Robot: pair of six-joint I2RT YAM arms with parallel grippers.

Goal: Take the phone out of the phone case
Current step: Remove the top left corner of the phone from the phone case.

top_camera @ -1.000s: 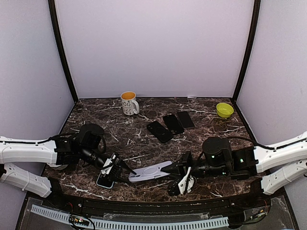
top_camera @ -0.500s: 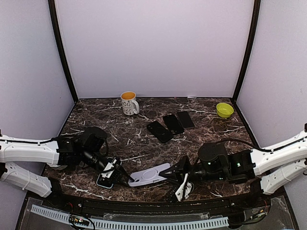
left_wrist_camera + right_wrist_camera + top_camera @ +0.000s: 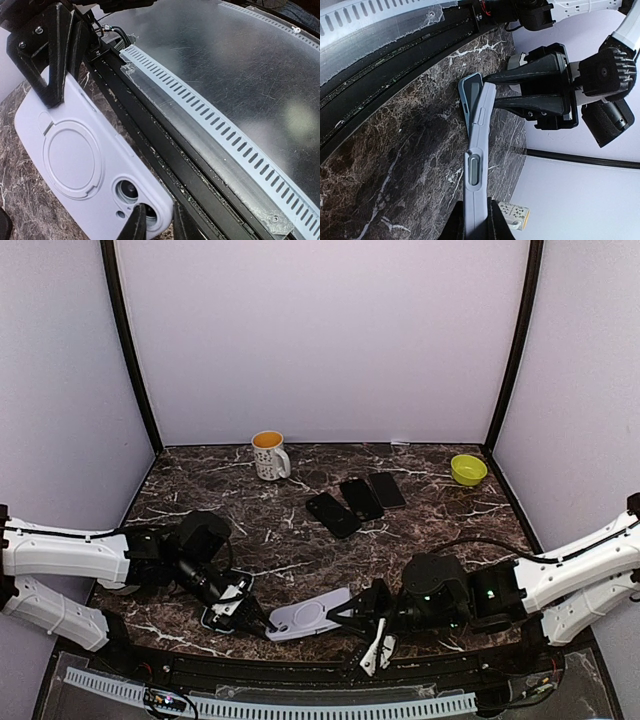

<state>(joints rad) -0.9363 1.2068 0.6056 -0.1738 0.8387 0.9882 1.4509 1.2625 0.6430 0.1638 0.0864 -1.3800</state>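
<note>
We are not making out a phone inside the case in any view. The phone case (image 3: 310, 617) is showing us only its pale lilac back, with the ring and camera holes, in the left wrist view, and only its thin side edge in the right wrist view, so we are unable to tell whether a handset is sitting inside. At the far end of that edge a grey-blue strip (image 3: 469, 97) is standing away from the pale shell, and we are not making out whether it is a lip of the case or something else. Both wrist views are cutting their own jaws off at the bottom of the frame, and from above the black fingers are blending into the dark marbled bench (image 3: 290, 540). A dark flat thing (image 3: 214, 620) with a pale edge is lying half hidden under the wrist of the left arm (image 3: 60, 555), and it looks like a phone.

The phone case is hanging between the two arms at the near edge of the bench, close to the slotted rail (image 3: 270, 707). The left jaws are pinching its camera-end corner, one tip lying on the back face and the other just past the edge. The right jaws are gripping the opposite end, one finger pressing on each face. We are unable to tell whether the case is touching the bench.
</note>
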